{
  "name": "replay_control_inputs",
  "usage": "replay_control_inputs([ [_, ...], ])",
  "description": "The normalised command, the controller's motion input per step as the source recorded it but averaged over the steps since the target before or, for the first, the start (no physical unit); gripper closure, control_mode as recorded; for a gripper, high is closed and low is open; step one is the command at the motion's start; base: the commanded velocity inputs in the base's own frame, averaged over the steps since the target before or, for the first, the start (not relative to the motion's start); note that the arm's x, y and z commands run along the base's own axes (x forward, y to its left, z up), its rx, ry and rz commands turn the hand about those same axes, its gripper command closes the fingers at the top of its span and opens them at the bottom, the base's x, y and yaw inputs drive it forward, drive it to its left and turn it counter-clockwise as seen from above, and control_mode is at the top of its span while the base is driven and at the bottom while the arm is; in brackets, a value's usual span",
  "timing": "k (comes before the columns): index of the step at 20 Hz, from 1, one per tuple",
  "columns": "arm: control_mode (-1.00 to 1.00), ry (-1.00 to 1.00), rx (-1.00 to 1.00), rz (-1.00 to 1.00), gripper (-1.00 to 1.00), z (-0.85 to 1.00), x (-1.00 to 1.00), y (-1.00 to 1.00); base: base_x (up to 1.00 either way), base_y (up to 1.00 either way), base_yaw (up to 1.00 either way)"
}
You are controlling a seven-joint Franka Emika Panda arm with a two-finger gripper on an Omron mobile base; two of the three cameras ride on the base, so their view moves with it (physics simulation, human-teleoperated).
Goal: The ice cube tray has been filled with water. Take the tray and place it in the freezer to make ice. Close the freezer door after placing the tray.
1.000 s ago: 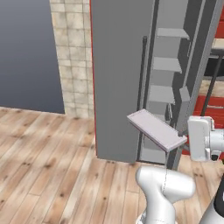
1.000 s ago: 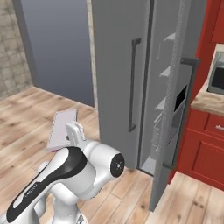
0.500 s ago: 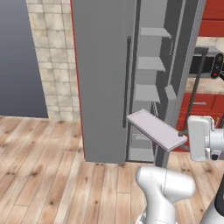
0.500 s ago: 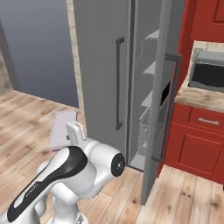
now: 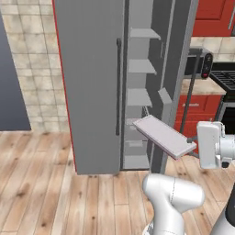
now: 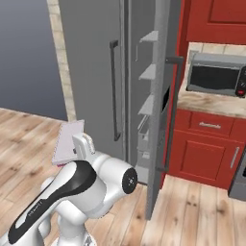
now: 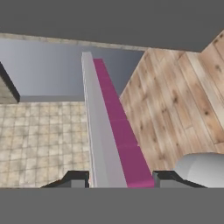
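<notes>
My gripper is shut on one short end of the ice cube tray, a pale flat slab held level at about waist height. The tray's free end points left, across the front of the freezer. In the hand view the tray runs away edge-on between my fingertips, its other face magenta. The freezer door stands open, seen nearly edge-on, with its dark bar handle on the outside. Grey shelves show in the gap behind the tray. From the right base view the tray sits left of my arm.
The matching left-hand door is shut, with its own bar handle. A microwave stands on the counter over red cupboards right of the open door. A stove edge is at far right. Wood floor lies in front.
The whole scene has shifted left at about the same size in both base views, so the base has mainly turned right. The tray stays held the same way in my gripper.
</notes>
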Motion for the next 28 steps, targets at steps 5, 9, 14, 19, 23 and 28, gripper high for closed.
replay_control_inputs([
  [5,1.00,0.00,0.00,0.00,1.00,0.00,0.00,0.00,0.21,0.30,-0.27],
  [9,1.00,0.00,0.00,0.00,1.00,0.00,0.00,0.00,0.18,0.31,-0.27],
  [14,1.00,0.00,0.00,0.00,1.00,0.00,0.00,0.00,0.20,0.33,-0.26],
  [19,1.00,0.00,0.00,0.00,1.00,0.00,0.00,0.00,0.21,0.34,-0.26],
  [23,1.00,0.00,0.00,0.00,1.00,0.00,0.00,0.00,0.22,0.38,-0.25],
  [28,1.00,0.00,0.00,0.00,1.00,0.00,0.00,0.00,0.22,0.39,-0.24],
])
